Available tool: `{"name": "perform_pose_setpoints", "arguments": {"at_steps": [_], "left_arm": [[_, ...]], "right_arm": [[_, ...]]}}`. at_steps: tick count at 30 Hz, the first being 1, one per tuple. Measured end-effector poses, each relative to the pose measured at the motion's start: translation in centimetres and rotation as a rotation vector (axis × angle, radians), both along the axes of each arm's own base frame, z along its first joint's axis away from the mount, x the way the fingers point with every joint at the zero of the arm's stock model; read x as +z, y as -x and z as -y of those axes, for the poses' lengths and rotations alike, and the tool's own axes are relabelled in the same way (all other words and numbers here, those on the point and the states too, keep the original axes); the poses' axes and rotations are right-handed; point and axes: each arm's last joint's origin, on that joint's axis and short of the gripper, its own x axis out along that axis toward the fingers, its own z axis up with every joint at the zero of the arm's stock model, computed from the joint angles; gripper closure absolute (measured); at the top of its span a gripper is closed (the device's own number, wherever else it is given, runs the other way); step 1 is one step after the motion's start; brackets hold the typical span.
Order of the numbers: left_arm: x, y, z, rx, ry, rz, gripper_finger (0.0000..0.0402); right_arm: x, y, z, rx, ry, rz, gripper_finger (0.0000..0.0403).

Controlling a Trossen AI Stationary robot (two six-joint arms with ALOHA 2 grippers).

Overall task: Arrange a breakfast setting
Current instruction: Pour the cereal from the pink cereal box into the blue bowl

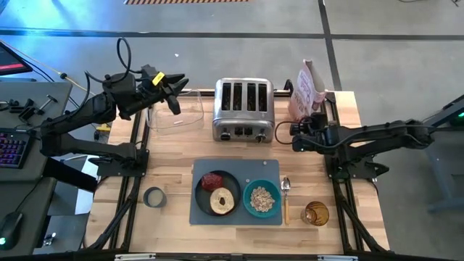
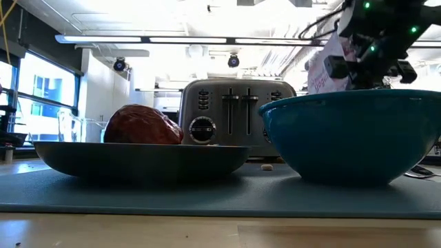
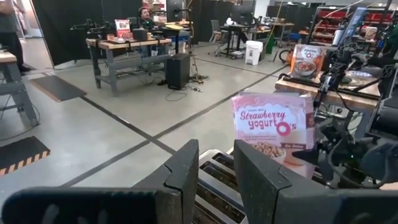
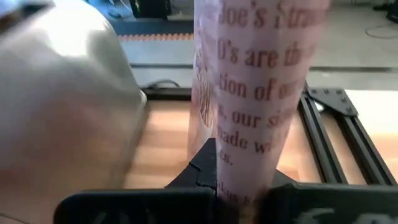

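We look straight down on a wooden table (image 1: 174, 174) where a breakfast setting sits near the front edge. A grey rectangular mat (image 1: 235, 219) holds a dark grey round plate (image 1: 201, 194) on its left and a teal bowl (image 1: 262, 198) on its right. On the plate lie a dark-red food lump (image 1: 212, 180) and a tan bagel-like ring (image 1: 222, 201). The bowl already contains beige cereal (image 1: 262, 197). A wooden-handled spoon (image 1: 286, 201) lies just beside the mat's right edge, with an amber glass (image 1: 315, 213) further right.

Behind the mat stands a chrome four-slot toaster (image 1: 243, 109). At the back right corner stands a pink-and-white cereal bag (image 1: 305, 93). The right gripper (image 1: 299, 135) is close against it; in its wrist view the bag fills the space between the dark fingers, but we cannot tell whether they grip it. The left gripper (image 1: 172, 88) hovers over the back left corner, near a clear container (image 1: 177, 112), fingers slightly parted and holding nothing.

We judge the setting largely complete; what remains looks like releasing or parking the bag.
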Motion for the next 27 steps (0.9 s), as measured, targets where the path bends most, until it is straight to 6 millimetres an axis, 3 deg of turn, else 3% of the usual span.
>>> {"name": "perform_pose_setpoints", "arguments": {"at_steps": [11, 20, 27], "left_arm": [[-0.9, 0.0, 0.1, -0.024, 0.052, -0.024, 0.0312], [-5.7, 0.2, 0.5, -0.082, 0.127, -0.138, 0.0312], [-10.0, 1.4, 0.9, -0.133, 0.110, -0.081, 0.0312]], "right_arm": [[-2.5, -0.5, 0.8, -0.043, -0.083, -0.073, 0.0403], [-3.7, -1.9, 1.0, -0.051, -0.101, -0.074, 0.0403], [-3.8, -1.9, 1.0, -0.046, -0.105, -0.087, 0.0402]]}}
